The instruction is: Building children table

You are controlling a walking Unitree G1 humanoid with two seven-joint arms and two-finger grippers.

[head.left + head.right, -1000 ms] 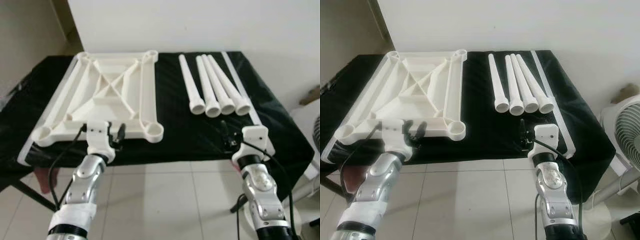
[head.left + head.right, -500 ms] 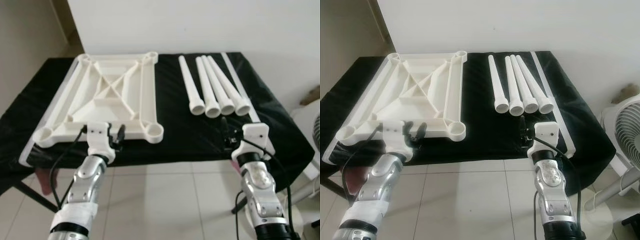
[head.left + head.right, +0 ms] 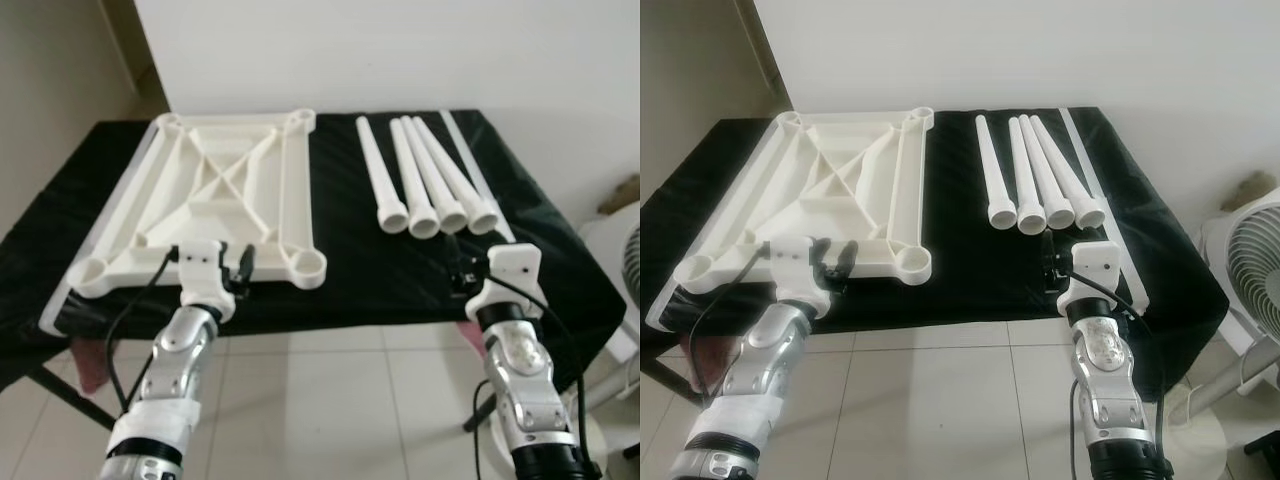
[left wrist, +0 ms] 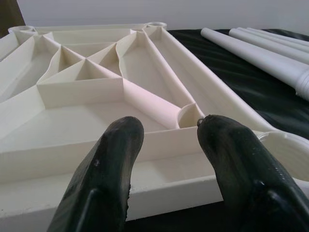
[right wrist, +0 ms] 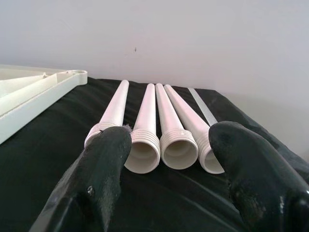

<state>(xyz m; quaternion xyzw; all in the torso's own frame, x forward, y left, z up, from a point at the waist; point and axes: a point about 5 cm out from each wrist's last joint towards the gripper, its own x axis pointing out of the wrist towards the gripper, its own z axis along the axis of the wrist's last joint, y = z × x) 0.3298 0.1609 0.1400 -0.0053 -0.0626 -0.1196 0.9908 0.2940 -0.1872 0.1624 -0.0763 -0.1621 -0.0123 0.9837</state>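
The white plastic tabletop [image 3: 290,190] lies upside down, ribs up, on the left half of the black-draped table. Several white tapered legs [image 3: 430,180] lie side by side on the right half, threaded open ends toward me. My left gripper [image 3: 238,270] hovers open at the tabletop's near edge, close to its near right corner socket [image 3: 310,264]. In the left wrist view the fingers [image 4: 116,145] straddle the near rim [image 4: 159,142] without touching it. My right gripper [image 3: 455,265] is open just short of the legs' ends [image 5: 157,106], with nothing between its fingers.
The black cloth [image 3: 360,270] hangs over the table's near edge. A white strip [image 3: 480,170] runs along the table's right side. A standing fan [image 3: 1250,260] is on the floor at the right. A white wall backs the table, and tiled floor [image 3: 350,400] lies below.
Both arms have stayed almost where they were. Both grippers stay open; the parts have not moved.
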